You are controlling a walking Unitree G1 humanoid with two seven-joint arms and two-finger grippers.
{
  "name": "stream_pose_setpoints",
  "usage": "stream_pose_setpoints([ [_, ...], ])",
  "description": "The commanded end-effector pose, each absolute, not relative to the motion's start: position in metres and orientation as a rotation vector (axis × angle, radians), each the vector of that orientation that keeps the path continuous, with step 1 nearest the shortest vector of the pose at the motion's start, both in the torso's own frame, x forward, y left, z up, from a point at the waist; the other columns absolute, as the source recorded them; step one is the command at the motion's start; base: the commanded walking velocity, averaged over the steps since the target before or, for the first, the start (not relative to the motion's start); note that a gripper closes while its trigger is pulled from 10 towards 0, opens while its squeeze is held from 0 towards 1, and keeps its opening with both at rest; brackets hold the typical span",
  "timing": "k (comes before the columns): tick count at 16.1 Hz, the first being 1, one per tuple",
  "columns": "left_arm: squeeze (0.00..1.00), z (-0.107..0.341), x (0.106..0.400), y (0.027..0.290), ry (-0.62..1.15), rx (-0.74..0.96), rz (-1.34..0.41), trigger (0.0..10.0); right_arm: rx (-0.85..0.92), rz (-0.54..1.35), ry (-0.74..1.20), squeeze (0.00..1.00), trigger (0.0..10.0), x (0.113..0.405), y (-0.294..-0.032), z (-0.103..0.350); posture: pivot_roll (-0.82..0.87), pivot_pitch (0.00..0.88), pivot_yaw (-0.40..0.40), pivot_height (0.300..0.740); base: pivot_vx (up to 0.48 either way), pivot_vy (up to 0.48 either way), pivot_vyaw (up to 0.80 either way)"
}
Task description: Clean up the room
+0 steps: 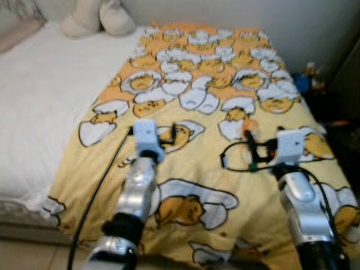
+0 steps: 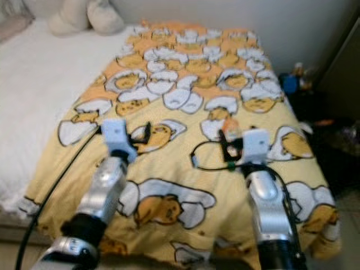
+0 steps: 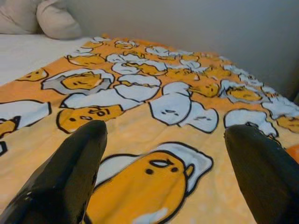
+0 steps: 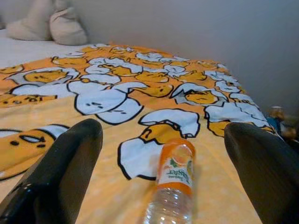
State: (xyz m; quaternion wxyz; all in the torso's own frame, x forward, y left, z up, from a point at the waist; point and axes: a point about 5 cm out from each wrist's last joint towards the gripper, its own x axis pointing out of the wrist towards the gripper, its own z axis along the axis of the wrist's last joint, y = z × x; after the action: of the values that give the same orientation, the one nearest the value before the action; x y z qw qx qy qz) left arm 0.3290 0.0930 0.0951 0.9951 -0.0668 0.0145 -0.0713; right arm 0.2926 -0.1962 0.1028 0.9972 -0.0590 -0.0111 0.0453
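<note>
Lying lengthwise bottle [image 4: 170, 186], cap [image 4: 178, 147] towards right claw [image 4: 163, 154]

Both head views are soft with blur, so the small bright things [image 1: 311, 76] on the floor by the wall at the upper right stay unreadable. The bottle [image 4: 170, 184] is cut off by the lower edge of the right wrist view (its cap never shows), and in the head views it is an orange smear [image 1: 249, 122] beyond the right gripper [image 1: 251, 147]. The pillows [image 1: 97, 17] run off the top edge.
</note>
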Motion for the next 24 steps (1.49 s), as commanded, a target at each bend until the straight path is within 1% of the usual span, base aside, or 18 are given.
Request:
stream_pose_setpoints([
  [1, 0.00, 0.097, 0.332, 0.077, 0.042, -0.082, -0.216, 10.0, -0.123, 0.081, -0.021, 0.00, 10.0, 0.295, -0.202, 0.108, -0.29, 0.000, 0.033, 0.740, 0.000, -0.458, 0.00],
  [2, 0.00, 0.092, 0.336, 0.076, 0.080, -0.001, -0.225, 10.0, -0.109, 0.072, -0.021, 0.00, 10.0, 0.297, -0.202, 0.108, -0.28, 0.000, 0.042, 0.740, 0.000, 0.000, 0.00],
  [5, 0.00, 0.105, 0.340, 0.080, 0.007, 0.010, -0.277, 10.0, -0.066, 0.069, -0.017, 0.00, 10.0, 0.300, -0.191, 0.104, -0.28, 0.000, 0.062, 0.740, 0.000, 0.000, 0.00],
  [6, 0.00, 0.109, 0.342, 0.081, -0.010, -0.001, -0.288, 10.0, -0.056, 0.069, -0.016, 0.00, 10.0, 0.300, -0.187, 0.102, -0.27, 0.000, 0.068, 0.740, 0.345, 0.000, 0.00],
  [8, 0.00, 0.110, 0.345, 0.084, -0.014, 0.034, -0.278, 10.0, -0.028, 0.057, -0.014, 0.00, 10.0, 0.301, -0.185, 0.101, -0.27, 0.000, 0.080, 0.740, 0.467, 0.000, 0.00],
  [11, 0.00, 0.110, 0.344, 0.090, -0.011, -0.007, -0.252, 10.0, -0.012, 0.053, -0.013, 0.00, 10.0, 0.300, -0.181, 0.099, -0.26, 0.000, 0.087, 0.740, 0.472, 0.000, 0.00],
  [14, 0.00, 0.109, 0.342, 0.088, -0.014, 0.005, -0.264, 10.0, -0.002, 0.074, -0.010, 0.00, 10.0, 0.304, -0.173, 0.099, -0.26, 0.000, 0.092, 0.740, 0.472, 0.000, 0.00],
  [17, 0.00, 0.116, 0.344, 0.091, -0.053, 0.006, -0.252, 10.0, 0.037, 0.107, 0.006, 0.00, 10.0, 0.331, -0.156, 0.112, -0.24, 0.000, 0.094, 0.740, 0.000, 0.000, 0.00],
  [19, 0.00, 0.117, 0.343, 0.096, -0.057, -0.001, -0.254, 10.0, 0.069, 0.102, 0.044, 0.00, 10.0, 0.341, -0.149, 0.113, -0.22, 0.000, 0.090, 0.740, 0.000, 0.000, 0.00],
  [20, 0.00, 0.118, 0.343, 0.098, -0.059, 0.000, -0.253, 10.0, 0.062, 0.094, 0.057, 0.00, 10.0, 0.343, -0.148, 0.111, -0.20, 0.000, 0.086, 0.740, 0.000, 0.000, 0.00],
  [22, 0.00, 0.123, 0.343, 0.113, -0.078, 0.019, -0.234, 10.0, -0.007, 0.052, 0.080, 0.00, 10.0, 0.356, -0.139, 0.112, -0.17, 0.000, 0.082, 0.740, 0.000, 0.000, 0.00],
  [24, 0.00, 0.124, 0.342, 0.118, -0.080, 0.025, -0.220, 10.0, -0.009, 0.042, 0.080, 0.00, 10.0, 0.361, -0.136, 0.115, -0.15, 0.000, 0.084, 0.740, 0.000, 0.000, 0.00],
])
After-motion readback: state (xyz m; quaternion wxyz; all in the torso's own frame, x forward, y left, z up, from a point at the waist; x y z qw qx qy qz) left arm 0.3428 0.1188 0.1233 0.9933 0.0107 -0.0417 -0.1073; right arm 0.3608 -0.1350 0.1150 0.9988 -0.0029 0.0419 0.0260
